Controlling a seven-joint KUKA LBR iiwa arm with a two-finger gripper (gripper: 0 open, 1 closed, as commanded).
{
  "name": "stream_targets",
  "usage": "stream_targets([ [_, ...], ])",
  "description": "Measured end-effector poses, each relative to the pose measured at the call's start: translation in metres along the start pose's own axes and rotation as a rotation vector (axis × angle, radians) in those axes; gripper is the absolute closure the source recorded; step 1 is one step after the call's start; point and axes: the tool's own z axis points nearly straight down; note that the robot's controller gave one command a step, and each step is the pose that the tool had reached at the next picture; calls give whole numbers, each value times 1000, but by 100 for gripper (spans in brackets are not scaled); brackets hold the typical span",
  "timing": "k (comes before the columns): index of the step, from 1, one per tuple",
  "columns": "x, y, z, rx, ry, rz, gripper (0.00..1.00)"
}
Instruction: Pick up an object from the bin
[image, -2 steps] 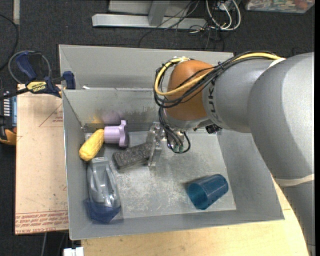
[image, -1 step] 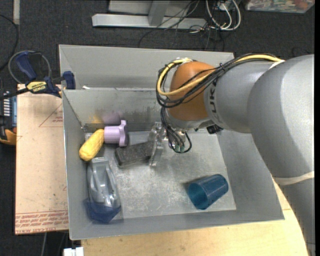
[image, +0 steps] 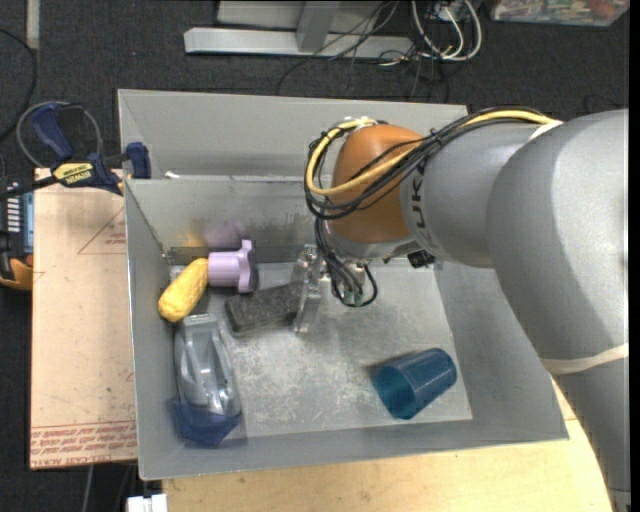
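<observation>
Arm (image: 560, 230) enters from the right, its broad grey link sloping down to an orange wrist cover (image: 372, 190) looped with yellow and black cables (image: 314, 170), below which the metal gripper (image: 308, 295) hangs pointing downward, set slightly left of the cover's centre

A dark, speckled carpet floor (image: 110, 45) stretches beyond the far rim of the grey metal bin (image: 290, 98). On it, past that rim, lies a flat pale-grey metal bar (image: 250, 41) carrying a grey upright post (image: 335, 18). Black and white cables (image: 447, 35) loop just beside the post, and a thin black cable (image: 300, 68) trails from the bar toward the bin.
</observation>
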Motion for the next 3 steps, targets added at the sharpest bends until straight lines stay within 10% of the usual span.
stream_targets([
  [2,-10,-5,-4,-4,1,-25,100],
  [3,-12,35,2,-2,-11,-171,100],
])
